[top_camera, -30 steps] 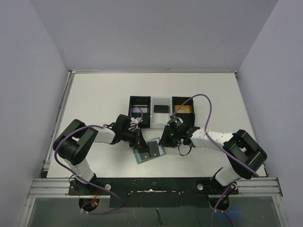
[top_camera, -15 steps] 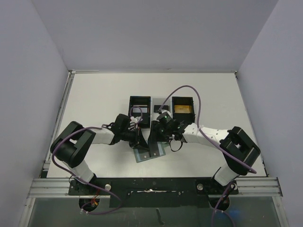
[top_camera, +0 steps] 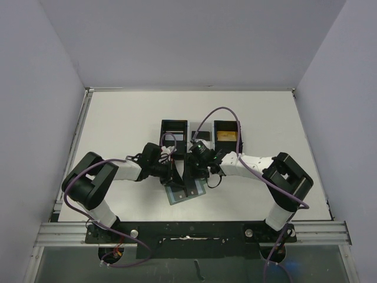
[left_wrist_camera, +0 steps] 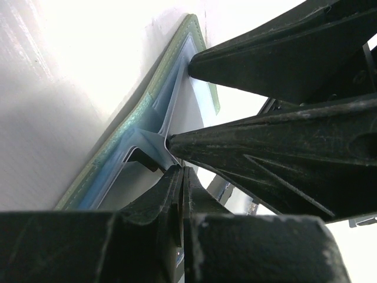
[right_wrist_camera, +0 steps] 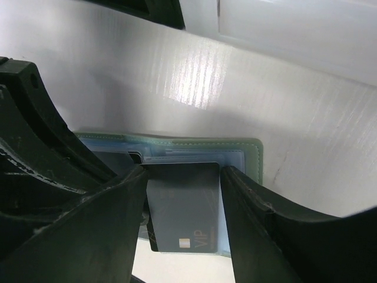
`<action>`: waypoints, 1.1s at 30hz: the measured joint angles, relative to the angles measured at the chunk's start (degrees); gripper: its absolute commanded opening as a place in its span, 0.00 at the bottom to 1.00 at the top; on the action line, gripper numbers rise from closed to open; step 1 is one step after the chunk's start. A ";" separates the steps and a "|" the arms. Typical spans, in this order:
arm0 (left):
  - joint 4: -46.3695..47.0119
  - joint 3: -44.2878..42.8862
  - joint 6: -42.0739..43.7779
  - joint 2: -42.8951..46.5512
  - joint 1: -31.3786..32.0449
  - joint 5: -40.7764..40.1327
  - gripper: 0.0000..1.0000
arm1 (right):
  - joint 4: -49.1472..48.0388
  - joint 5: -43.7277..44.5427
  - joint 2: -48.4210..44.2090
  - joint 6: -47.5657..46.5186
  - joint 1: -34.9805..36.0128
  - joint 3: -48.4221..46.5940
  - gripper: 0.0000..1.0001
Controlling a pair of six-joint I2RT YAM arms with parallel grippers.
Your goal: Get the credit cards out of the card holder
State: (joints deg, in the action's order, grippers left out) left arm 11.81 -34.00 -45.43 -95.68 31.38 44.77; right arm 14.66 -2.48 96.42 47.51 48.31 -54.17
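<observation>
- A white table point(top_camera: 118, 130) stands between plain grey walls, with bare surface to the far left, the far right and behind the boxes.
- Two black boxes point(top_camera: 174, 131) sit at mid-table with a white box between them. A gold-orange card point(top_camera: 227, 137) lies in the right one.
- The card holder point(top_camera: 177, 197) lies open and flat just nearer than the boxes, between the two arms. Its near corner pokes out from under them.
- The left gripper point(top_camera: 175, 177) has its fingers pressed together, tip down on the holder's pale blue pocket by the fold.
- The right gripper point(top_camera: 189, 177) crowds in just beside it with its jaws parted. They straddle a black card point(right_wrist_camera: 182, 206) that sticks partly out of the pocket.
- From the right wrist, each finger point(right_wrist_camera: 112, 218) sits close along a long edge of that card. I cannot tell whether they touch it or stand just clear.
- The holder's stitched teal rim and rounded corner lie just past the right finger, with open table beyond.
- Between the two grippers there is hardly any room.
</observation>
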 measured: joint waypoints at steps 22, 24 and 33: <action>-4.20 1.84 2.01 3.32 -0.74 -1.92 0.00 | 3.58 3.89 0.33 -0.15 0.90 -0.96 0.45; -4.83 1.86 2.40 3.82 -0.81 -1.92 0.00 | 3.61 3.89 0.20 -0.13 0.87 -0.83 0.45; -6.27 2.32 3.13 4.61 -1.11 -1.88 0.00 | 0.07 -1.07 -5.84 1.55 -0.22 2.82 0.46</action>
State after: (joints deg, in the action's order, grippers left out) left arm 5.54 -31.68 -42.30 -91.07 30.26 42.89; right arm 14.72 -3.55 90.59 49.06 48.10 -51.35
